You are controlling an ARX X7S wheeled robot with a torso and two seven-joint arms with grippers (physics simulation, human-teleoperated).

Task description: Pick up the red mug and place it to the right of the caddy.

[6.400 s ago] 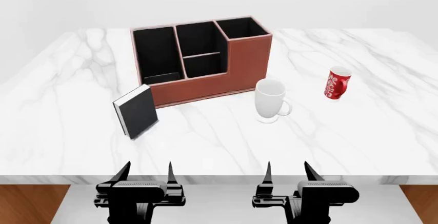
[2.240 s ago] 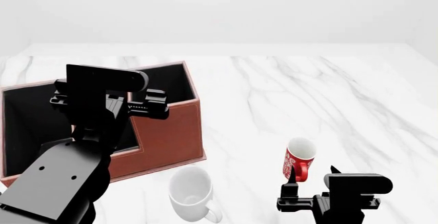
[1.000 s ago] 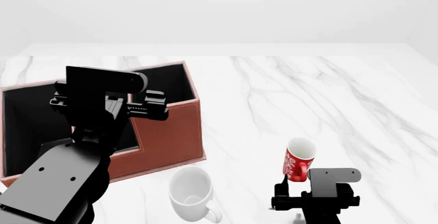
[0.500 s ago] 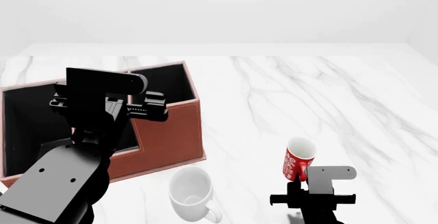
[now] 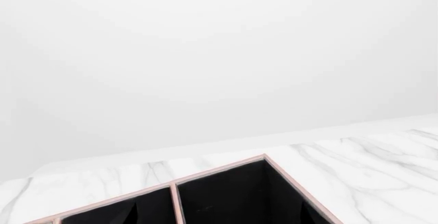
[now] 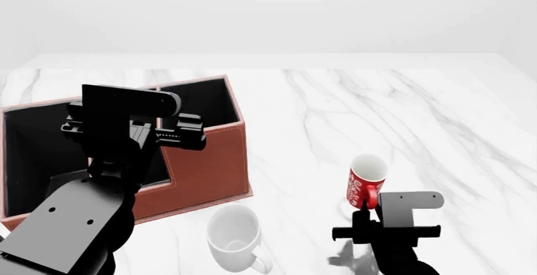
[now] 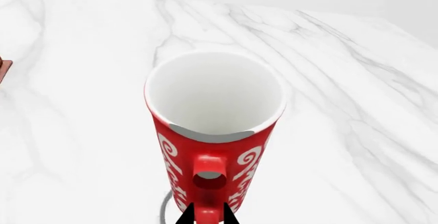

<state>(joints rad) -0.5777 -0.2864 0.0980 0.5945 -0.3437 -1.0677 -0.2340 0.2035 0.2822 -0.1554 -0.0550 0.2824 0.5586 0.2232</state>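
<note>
The small red mug with white swirly lettering [image 6: 366,188] is seen upright, right of the reddish-brown leather-look caddy [image 6: 205,168]. The head view and the right wrist view show the right gripper [image 7: 206,215] with jaws clamped on its small red handle [image 7: 208,180]. A plain white mug [image 6: 236,237] stands on the white marble desk [image 6: 403,117]. The left gripper [image 6: 180,133] is raised over the caddy; whether its jaws are apart cannot be told.
</note>
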